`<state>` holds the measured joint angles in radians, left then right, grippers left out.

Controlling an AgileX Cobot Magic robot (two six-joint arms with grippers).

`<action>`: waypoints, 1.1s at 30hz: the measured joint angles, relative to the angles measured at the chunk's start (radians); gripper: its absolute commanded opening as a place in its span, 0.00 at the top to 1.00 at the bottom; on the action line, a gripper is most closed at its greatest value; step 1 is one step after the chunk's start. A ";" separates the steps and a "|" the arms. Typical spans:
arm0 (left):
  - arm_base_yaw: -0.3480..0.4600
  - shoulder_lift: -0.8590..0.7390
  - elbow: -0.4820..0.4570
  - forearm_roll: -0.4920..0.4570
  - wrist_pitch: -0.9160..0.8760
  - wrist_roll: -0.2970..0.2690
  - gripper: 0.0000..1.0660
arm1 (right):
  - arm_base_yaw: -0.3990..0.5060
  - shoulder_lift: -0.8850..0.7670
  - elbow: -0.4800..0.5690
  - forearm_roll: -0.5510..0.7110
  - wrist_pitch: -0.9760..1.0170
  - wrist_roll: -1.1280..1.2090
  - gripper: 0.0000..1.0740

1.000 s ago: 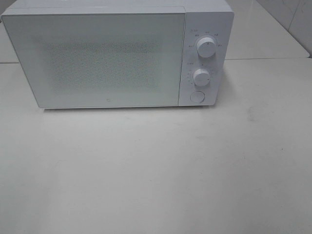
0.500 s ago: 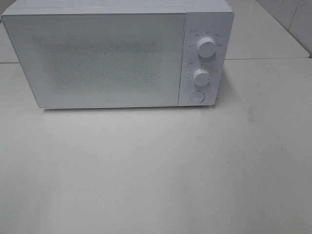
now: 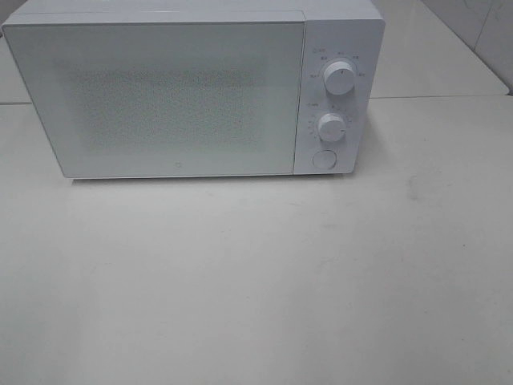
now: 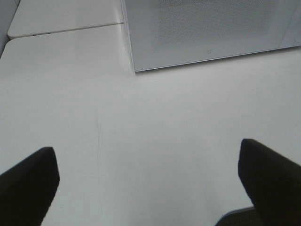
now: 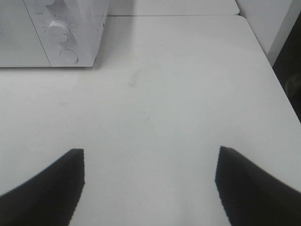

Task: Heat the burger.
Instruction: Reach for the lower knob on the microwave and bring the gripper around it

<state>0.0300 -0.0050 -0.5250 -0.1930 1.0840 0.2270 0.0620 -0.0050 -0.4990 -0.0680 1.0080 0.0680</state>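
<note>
Exterior high: a white microwave (image 3: pixel 176 96) stood on the far side of a white table (image 3: pixel 256 281). Its door (image 3: pixel 160 100) was closed, and the panel on the right carried 2 knobs, an upper knob (image 3: pixel 340 79) and a lower knob (image 3: pixel 330 127), above a round button (image 3: pixel 324 159).

Left wrist: the left gripper (image 4: pixel 146 172) hung over bare table near the microwave's left corner. Its dark fingers were spread wide, with nothing between them.

Right wrist: the right gripper (image 5: pixel 149 169) was also released and empty, near the microwave's right end.

No view showed where the burger was; I cannot tell.
</note>
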 measured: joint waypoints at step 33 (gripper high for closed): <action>0.000 0.000 0.000 0.002 0.000 0.000 0.09 | 0.000 0.280 -0.039 -0.001 -0.297 0.002 0.30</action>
<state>0.0300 -0.0050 -0.5250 -0.1910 1.0840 0.2270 0.0620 0.2750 -0.5380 -0.0690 0.7110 0.0700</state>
